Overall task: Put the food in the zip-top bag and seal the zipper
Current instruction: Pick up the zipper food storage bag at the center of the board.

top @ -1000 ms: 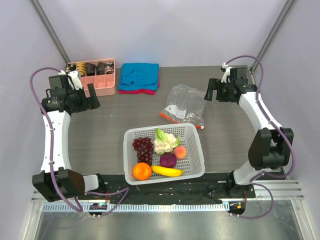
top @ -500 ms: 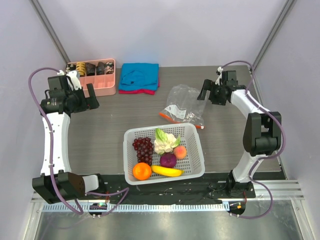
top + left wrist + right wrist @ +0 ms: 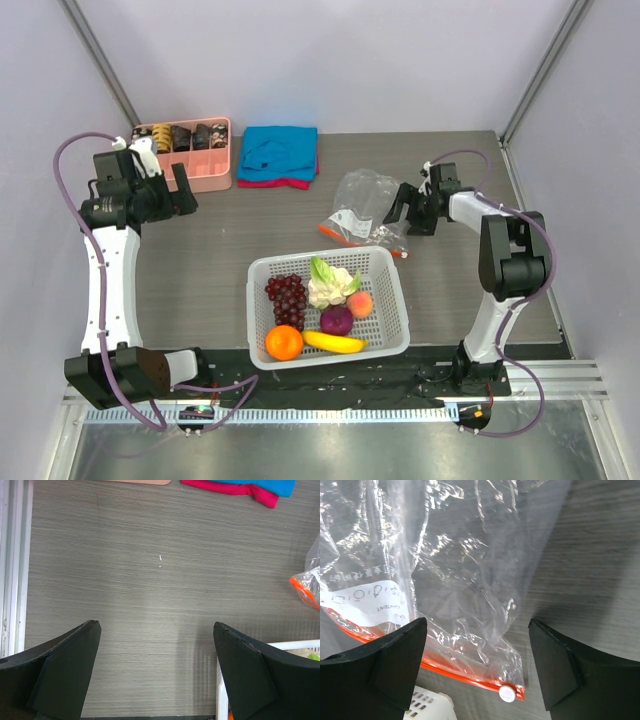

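Observation:
The clear zip-top bag (image 3: 366, 205) lies crinkled on the table behind the white mesh basket (image 3: 390, 300). Its orange-red zipper (image 3: 460, 674) runs along the near edge, with a white slider (image 3: 507, 693) at its right end. The basket holds purple grapes (image 3: 287, 297), cauliflower (image 3: 330, 283), a peach (image 3: 361, 303), a purple onion (image 3: 337, 320), an orange (image 3: 283, 342) and a banana (image 3: 334, 342). My right gripper (image 3: 405, 212) is open just above the bag's right end; in the right wrist view (image 3: 477, 665) the bag lies between its fingers. My left gripper (image 3: 186, 188) is open and empty at far left, over bare table (image 3: 157, 670).
A pink tray (image 3: 205, 170) with dark items stands at the back left. Blue and red folded cloths (image 3: 279, 156) lie beside it, also showing in the left wrist view (image 3: 245, 487). The basket's corner (image 3: 260, 645) and the bag's orange edge (image 3: 302, 587) show there too.
My right arm has swung left and down from the back right corner to the bag's right end. The left arm has barely moved.

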`<action>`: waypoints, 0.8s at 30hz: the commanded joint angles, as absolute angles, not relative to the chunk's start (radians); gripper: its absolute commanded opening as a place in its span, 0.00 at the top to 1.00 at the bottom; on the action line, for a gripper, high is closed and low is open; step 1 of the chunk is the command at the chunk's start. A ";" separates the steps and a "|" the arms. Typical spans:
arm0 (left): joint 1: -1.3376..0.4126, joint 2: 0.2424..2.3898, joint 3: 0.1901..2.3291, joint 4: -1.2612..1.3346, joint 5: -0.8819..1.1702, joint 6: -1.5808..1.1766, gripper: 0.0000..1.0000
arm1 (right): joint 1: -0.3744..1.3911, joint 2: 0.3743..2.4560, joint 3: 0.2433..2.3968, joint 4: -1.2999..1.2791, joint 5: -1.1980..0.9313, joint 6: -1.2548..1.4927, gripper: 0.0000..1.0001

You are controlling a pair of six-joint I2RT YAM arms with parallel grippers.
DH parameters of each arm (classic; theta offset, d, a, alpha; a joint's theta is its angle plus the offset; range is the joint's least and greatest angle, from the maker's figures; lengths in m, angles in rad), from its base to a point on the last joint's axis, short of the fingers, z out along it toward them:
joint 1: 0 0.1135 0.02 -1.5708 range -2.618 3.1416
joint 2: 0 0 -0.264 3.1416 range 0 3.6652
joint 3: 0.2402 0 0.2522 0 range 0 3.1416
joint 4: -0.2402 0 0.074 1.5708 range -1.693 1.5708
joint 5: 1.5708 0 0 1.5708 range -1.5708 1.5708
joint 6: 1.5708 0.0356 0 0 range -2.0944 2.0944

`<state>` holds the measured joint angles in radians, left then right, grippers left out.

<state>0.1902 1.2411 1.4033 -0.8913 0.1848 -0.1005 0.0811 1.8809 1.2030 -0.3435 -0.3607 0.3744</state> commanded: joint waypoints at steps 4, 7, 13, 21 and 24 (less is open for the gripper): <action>0.189 1.221 1.399 -0.821 0.227 -0.123 0.00 | 0.087 1.994 1.249 -0.279 -0.529 0.430 0.42; 0.187 1.236 1.413 -0.830 0.262 -0.104 0.00 | 0.068 1.991 1.293 -0.281 -0.574 0.442 0.65; 0.187 1.310 1.515 -0.879 0.330 -0.072 0.00 | -0.035 1.892 1.408 -0.282 -0.652 0.494 0.99; 0.187 1.324 1.499 -0.718 0.578 -0.193 0.00 | -0.146 1.804 1.477 -0.252 -0.805 0.664 0.99; 0.184 1.333 1.511 -0.697 0.615 -0.212 0.00 | -0.167 1.769 1.438 -0.136 -0.901 0.834 0.99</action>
